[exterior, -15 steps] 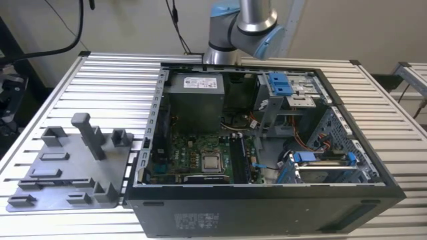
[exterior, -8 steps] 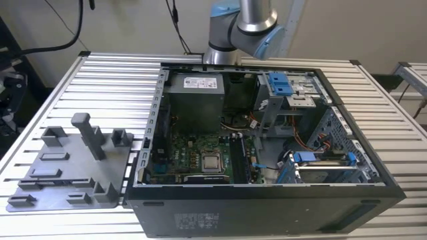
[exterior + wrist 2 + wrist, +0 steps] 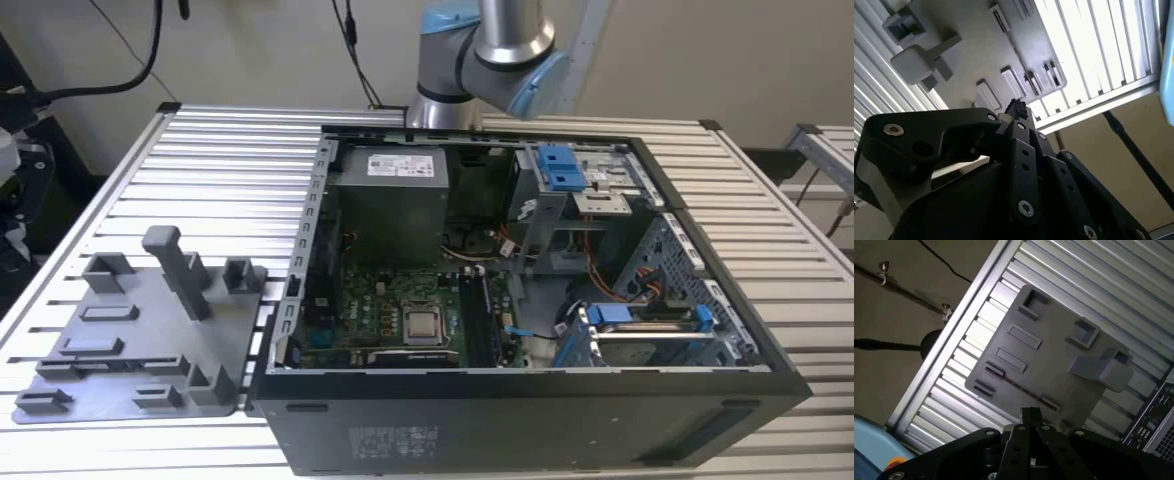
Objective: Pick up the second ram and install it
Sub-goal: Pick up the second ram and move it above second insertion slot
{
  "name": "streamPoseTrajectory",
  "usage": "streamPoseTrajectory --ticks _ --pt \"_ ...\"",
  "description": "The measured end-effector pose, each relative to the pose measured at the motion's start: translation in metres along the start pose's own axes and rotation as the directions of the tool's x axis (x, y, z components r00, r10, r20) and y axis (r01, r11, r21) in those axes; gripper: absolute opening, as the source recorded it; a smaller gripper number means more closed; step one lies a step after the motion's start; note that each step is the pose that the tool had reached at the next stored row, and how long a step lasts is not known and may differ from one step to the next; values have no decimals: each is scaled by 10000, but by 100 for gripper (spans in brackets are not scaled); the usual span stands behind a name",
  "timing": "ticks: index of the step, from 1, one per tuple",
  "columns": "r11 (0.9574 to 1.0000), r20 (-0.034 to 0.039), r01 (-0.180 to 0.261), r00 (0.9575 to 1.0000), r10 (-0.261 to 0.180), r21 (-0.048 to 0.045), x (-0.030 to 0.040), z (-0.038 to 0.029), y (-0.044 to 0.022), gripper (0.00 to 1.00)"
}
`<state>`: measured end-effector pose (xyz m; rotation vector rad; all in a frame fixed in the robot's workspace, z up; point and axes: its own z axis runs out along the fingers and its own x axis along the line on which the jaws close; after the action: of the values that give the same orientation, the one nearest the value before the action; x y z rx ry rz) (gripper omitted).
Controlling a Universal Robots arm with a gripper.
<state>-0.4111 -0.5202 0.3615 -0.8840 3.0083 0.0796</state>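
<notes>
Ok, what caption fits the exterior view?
Robot arm behind an open computer case, grey holder tray beside it.

Straight ahead of my gripper [image 3: 1030, 413] the holder plate [image 3: 1054, 365] lies mostly flat, with open air above it. Its tall post [image 3: 1104, 371] and low blocks [image 3: 1084, 332] rise farther out. Past the post, the computer case [image 3: 1160, 415] walls off that side.

Ribbed metal table [image 3: 214, 160], matt plastic holder [image 3: 144, 335]
</notes>
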Motion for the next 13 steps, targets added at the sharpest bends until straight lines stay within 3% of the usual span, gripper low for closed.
streamPoseTrajectory --ticks 3,7,10,13 --pt "9985 -26 551 9985 -551 -11 0 0 0 11" --pt "9921 -58 1257 9921 -1257 -28 0 0 0 11" --pt "9838 -82 1792 9838 -1792 -42 0 1 0 11" --pt "9724 -105 2330 9724 -2331 -58 0 3 0 11"
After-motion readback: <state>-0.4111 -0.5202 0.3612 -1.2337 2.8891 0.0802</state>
